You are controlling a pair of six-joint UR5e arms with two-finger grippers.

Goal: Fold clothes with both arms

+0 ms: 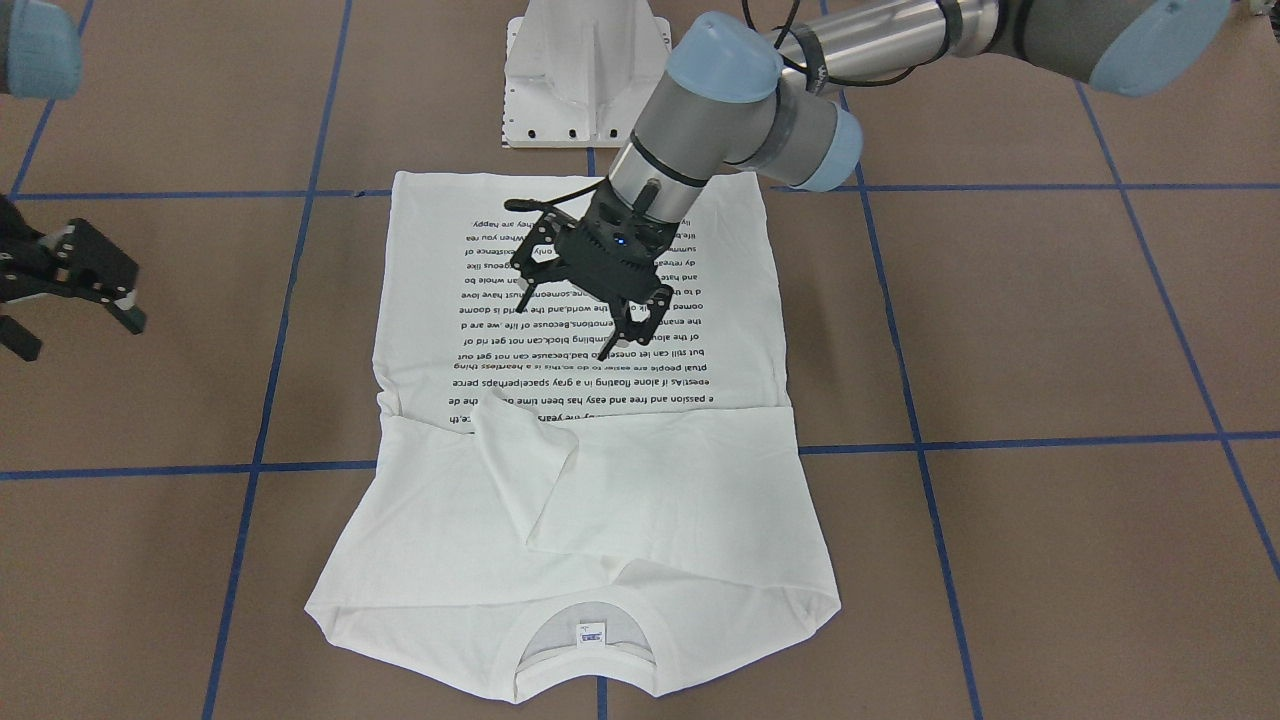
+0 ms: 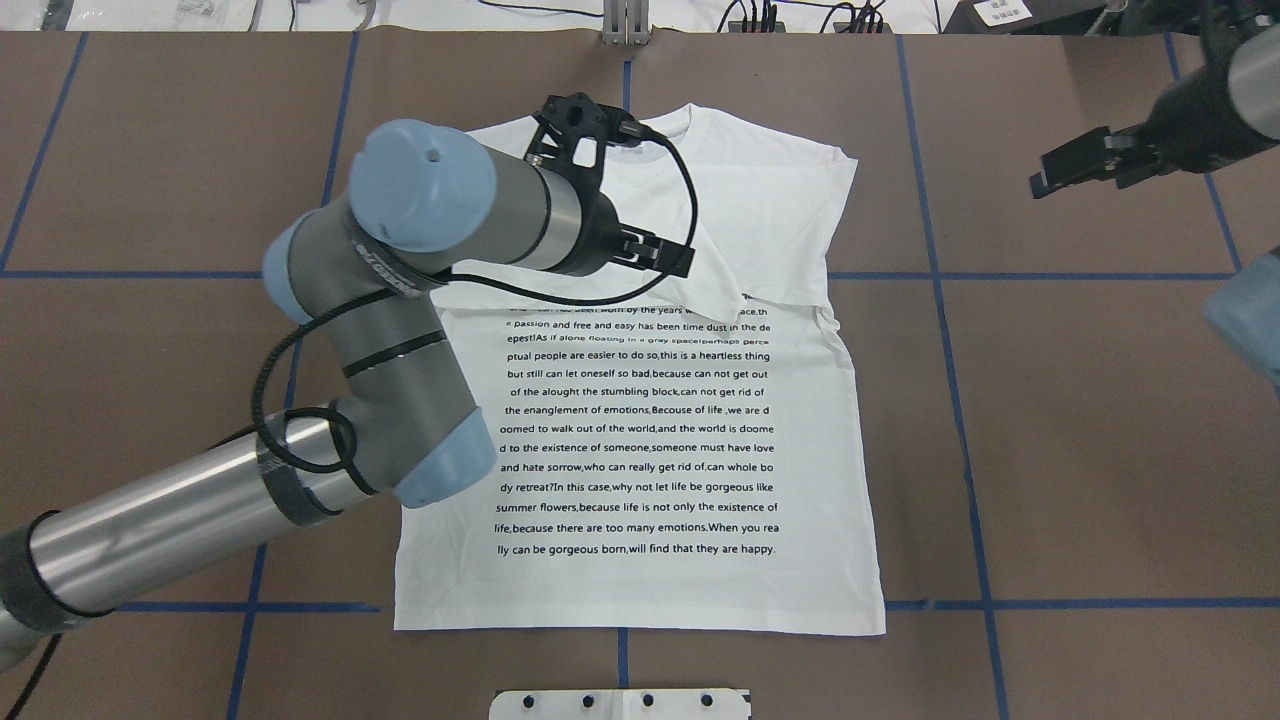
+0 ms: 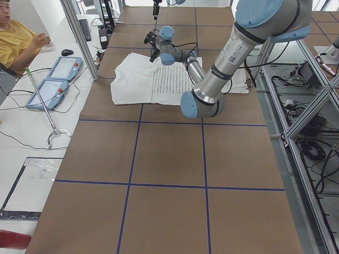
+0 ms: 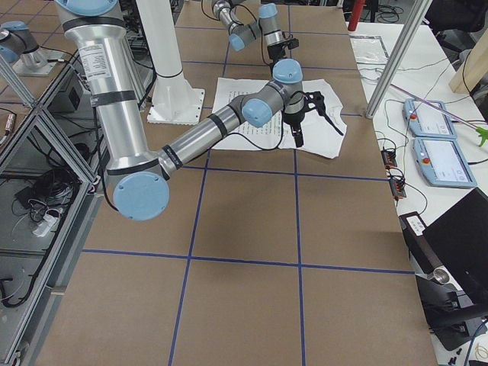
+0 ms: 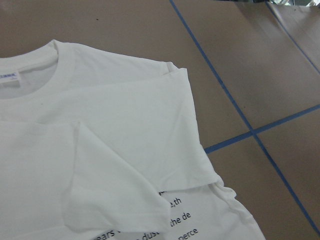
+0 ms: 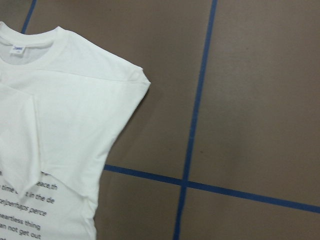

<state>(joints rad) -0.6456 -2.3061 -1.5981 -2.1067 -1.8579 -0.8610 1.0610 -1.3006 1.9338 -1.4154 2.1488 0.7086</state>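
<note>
One white T-shirt [image 2: 640, 430] flat mid-tabletop [image 2: 1080, 450], black print ending "will find that they are happy", neck label [image 1: 591, 633] unreadable, left end effector [image 1: 570, 320] spread above print, right end effector [image 1: 78, 328] spread, well apart from shirt

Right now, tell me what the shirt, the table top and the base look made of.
Shirt: soft matte knit, probably cotton; it creases and has a ribbed collar. Table top: matte brown sheet, perhaps paper or cardboard, with blue tape lines. Base: smooth white painted metal, likely; bolt holes along its edge.
</note>
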